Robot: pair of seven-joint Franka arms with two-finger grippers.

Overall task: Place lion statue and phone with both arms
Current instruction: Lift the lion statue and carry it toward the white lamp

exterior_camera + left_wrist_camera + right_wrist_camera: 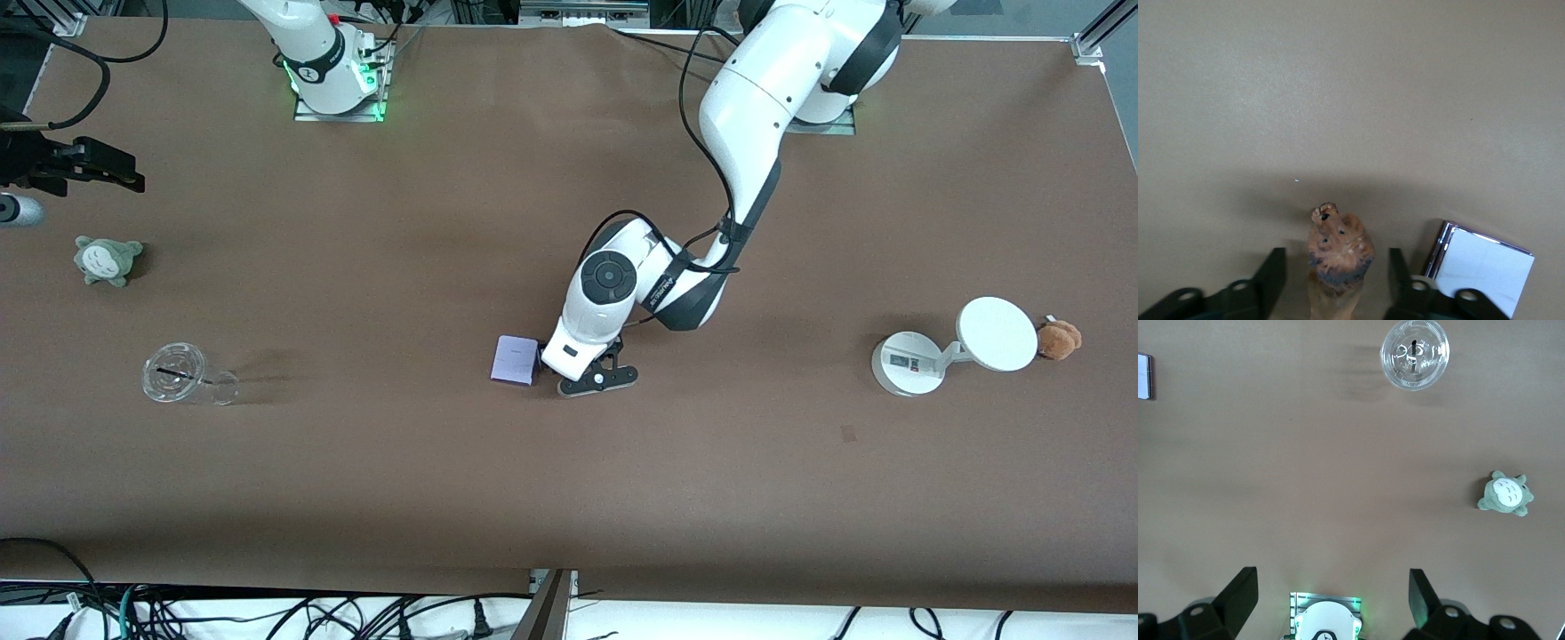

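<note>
Down at the middle of the surface [373, 462], the left end effector [1331, 273] has its fingers spread on either side of the lion statue [1337, 257], with gaps on both sides. Just beside it lies the phone [515, 360], flat. The right end effector [1331, 590] waits up high with its fingers wide apart, holding nothing, above the right arm's end.

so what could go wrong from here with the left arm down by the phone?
The left gripper is open around the lion statue, right beside the phone. One finger is close to the phone's edge, so opening wider or lifting off-line may nudge it. The slim statue could tip if brushed. The right gripper waits, open, near its base.
</note>
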